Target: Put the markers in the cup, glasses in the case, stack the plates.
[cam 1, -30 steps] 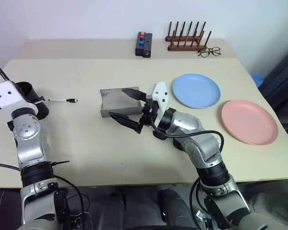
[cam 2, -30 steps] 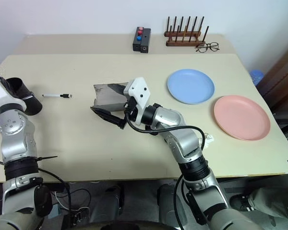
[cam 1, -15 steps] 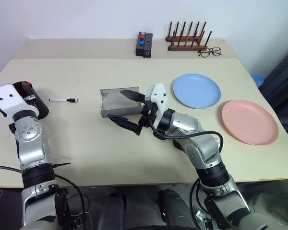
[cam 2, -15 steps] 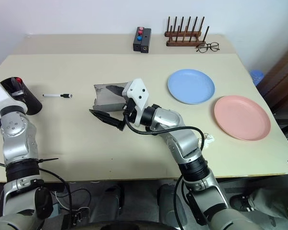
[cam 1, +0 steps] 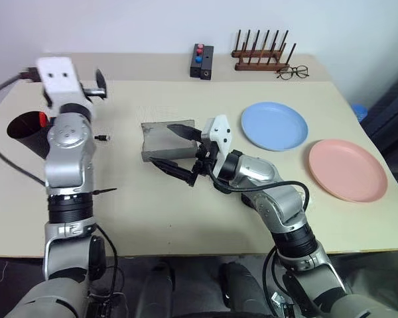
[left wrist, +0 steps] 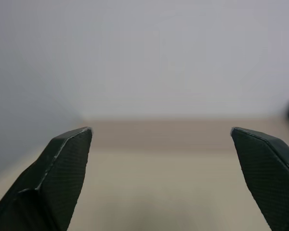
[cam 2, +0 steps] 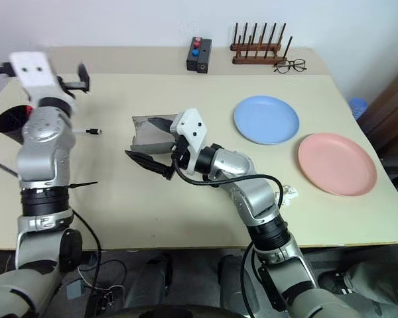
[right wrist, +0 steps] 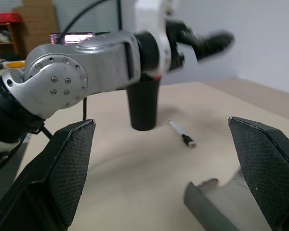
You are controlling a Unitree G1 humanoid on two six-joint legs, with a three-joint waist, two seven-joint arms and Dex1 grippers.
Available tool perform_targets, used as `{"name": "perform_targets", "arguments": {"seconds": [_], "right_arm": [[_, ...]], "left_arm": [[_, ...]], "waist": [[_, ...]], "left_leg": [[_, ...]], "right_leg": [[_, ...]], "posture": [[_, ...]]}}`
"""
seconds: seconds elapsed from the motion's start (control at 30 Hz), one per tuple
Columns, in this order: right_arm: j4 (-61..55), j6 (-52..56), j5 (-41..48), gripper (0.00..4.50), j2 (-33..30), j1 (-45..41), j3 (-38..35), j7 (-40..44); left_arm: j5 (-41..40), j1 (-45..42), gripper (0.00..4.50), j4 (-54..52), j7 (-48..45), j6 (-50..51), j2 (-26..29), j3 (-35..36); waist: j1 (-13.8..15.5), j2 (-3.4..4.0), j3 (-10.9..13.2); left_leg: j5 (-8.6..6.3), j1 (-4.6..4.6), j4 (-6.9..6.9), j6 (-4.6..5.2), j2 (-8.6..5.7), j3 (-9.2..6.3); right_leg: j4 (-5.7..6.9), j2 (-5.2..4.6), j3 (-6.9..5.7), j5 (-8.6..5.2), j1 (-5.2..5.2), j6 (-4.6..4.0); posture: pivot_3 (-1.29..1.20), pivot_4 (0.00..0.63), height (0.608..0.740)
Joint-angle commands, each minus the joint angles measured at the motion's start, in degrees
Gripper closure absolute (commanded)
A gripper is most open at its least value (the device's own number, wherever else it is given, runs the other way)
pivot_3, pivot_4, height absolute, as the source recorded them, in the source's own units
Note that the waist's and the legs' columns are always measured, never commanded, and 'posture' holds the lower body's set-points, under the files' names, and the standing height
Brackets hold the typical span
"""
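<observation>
Red-capped marker point(cam 1: 42, 120) sitting in cup point(cam 1: 23, 129), marker step half done.
Hovering wide open and empty: left tool point(cam 1: 99, 86), right tool point(cam 1: 176, 147); needing descent onto white marker point(cam 2: 91, 132) below left tool.

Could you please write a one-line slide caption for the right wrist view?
Open right gripper frames the cup, a marker on the table and the case.

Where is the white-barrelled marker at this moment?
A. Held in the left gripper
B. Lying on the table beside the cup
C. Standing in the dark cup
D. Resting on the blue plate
B: the white-barrelled marker lies flat on the table next to the cup; the left gripper is open and empty.
</observation>
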Motion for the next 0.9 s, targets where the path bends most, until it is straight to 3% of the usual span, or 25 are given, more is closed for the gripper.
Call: {"name": "perform_targets", "arguments": {"seconds": [0.03,0.1,0.23,0.47,0.67,0.9], "right_arm": [[-0.81,-1.37,-0.11,0.00,0.32,-0.70,-1.04,-0.42],[-1.22,-1.24,-0.21,0.00,0.19,-0.18,-1.10,-0.55],[-2.50,-0.32,0.54,0.00,-0.29,0.59,-1.13,-0.29],[-7.55,3.65,2.33,0.00,-10.45,0.45,1.12,10.03],[-6.31,2.78,-0.11,0.00,-15.59,-0.28,0.40,11.90],[-5.89,1.54,-2.01,0.00,-16.56,0.77,0.85,12.41]], "left_arm": [[-1.19,-4.81,0.01,4.96,8.16,11.35,-4.55,5.01],[1.41,-6.85,0.01,9.37,13.24,12.86,-5.34,5.81],[-1.15,-11.00,0.01,18.27,15.91,15.00,-6.34,10.11],[-1.95,-18.11,0.01,34.65,20.91,14.84,-4.65,14.39],[-3.92,-20.94,0.01,41.63,22.74,11.98,-3.53,17.11],[-6.83,-22.87,0.01,47.44,25.36,9.32,-2.05,19.93]], "waist": [[-0.15,0.00,0.00],[-0.40,-0.03,0.02],[-0.83,-0.03,0.02],[-0.63,-0.05,0.02],[-0.72,-0.05,0.03],[-0.82,-0.05,0.03]], "left_leg": [[0.00,-0.01,0.00,0.00,0.00,-0.03],[0.00,-0.03,0.00,0.00,0.00,-0.04],[0.00,-0.04,-0.02,0.00,0.00,-0.05],[0.00,-0.05,-0.01,-0.01,-0.03,-0.05],[0.00,-0.05,-0.09,-0.02,-0.03,-0.04],[0.00,-0.02,-0.11,-0.03,-0.03,-0.04]], "right_leg": [[0.01,0.02,0.00,0.00,0.00,0.01],[0.00,0.01,0.00,-0.01,0.00,0.02],[-0.02,0.01,-0.01,-0.01,-0.02,0.02],[-0.10,-0.02,-0.02,-0.01,0.02,0.04],[-0.12,-0.02,-0.04,-0.01,-0.01,0.05],[-0.12,-0.02,-0.04,-0.01,0.00,0.05]], "posture": [[0.00,0.150,0.738],[0.00,0.150,0.738],[0.00,0.150,0.738],[0.00,0.150,0.738],[0.00,0.150,0.738],[0.00,0.150,0.738]]}}
